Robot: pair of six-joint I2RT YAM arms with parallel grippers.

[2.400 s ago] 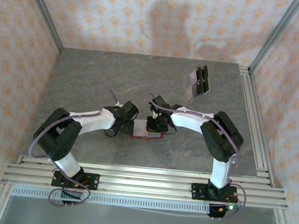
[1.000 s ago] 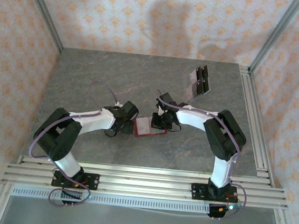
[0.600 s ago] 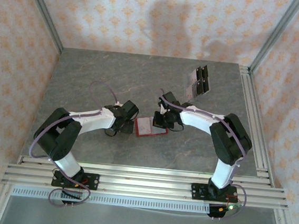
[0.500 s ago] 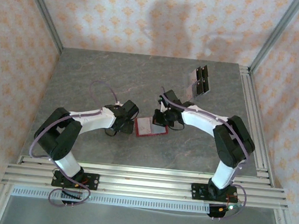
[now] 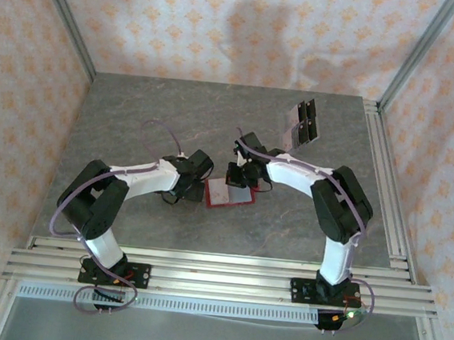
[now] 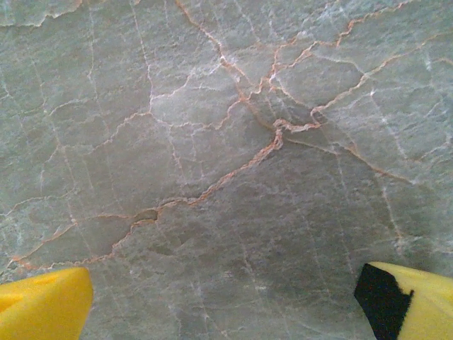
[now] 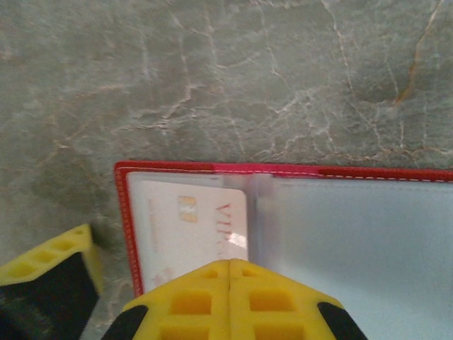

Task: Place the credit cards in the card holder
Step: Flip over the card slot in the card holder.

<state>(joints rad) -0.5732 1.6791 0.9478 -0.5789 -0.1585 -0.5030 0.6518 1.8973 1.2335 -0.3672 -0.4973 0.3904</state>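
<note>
Red wallet (image 5: pixel 228 195) lies open mid-frame under the right gripper (image 7: pixel 228 268), tips pinched together, left gripper (image 6: pixel 226 304) spread wide beside it; cards (image 5: pixel 304 123) upper right look thin, stiff, slick, so I'd pinch an edge.

The card holder (image 7: pixel 297 172) lies open and flat on the bench, face up, right under the tips of the right hand (image 7: pixel 228 266), which overlap its far edge. It has a red stitched border and a pale grey lining. One pale card (image 7: pixel 185 230), with a small chip and red lettering, lies flat on the leaf nearest the left hand (image 5: pixel 199 185), which sits just beside that edge of the holder. The other leaf is bare lining. The remaining credit cards (image 5: pixel 303 122) lie well apart from both hands, beyond the right hand towards the far right of the bench, a tight cluster of dark faces with a paler one at its side.
</note>
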